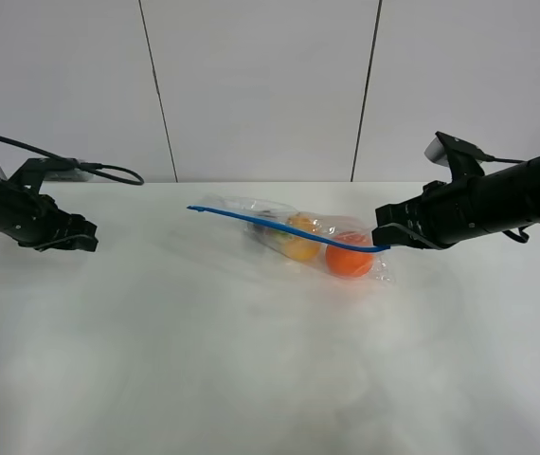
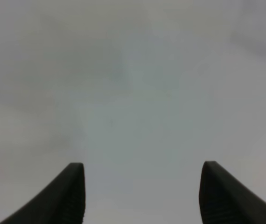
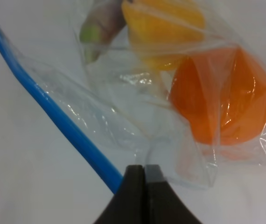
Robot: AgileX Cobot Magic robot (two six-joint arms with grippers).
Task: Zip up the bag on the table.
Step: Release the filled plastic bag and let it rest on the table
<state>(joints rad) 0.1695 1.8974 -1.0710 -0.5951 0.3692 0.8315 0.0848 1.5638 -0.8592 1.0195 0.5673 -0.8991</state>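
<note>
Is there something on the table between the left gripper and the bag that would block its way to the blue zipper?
Nothing visible does. Only bare table lies between the open left gripper and the near end of the blue zipper strip on the bag. The right gripper is shut on the bag at the other end.

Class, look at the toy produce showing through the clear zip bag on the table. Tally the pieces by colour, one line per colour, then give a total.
orange piece: 1
yellow piece: 1
purple piece, green at one end: 1
Total visible in the bag: 3
</note>
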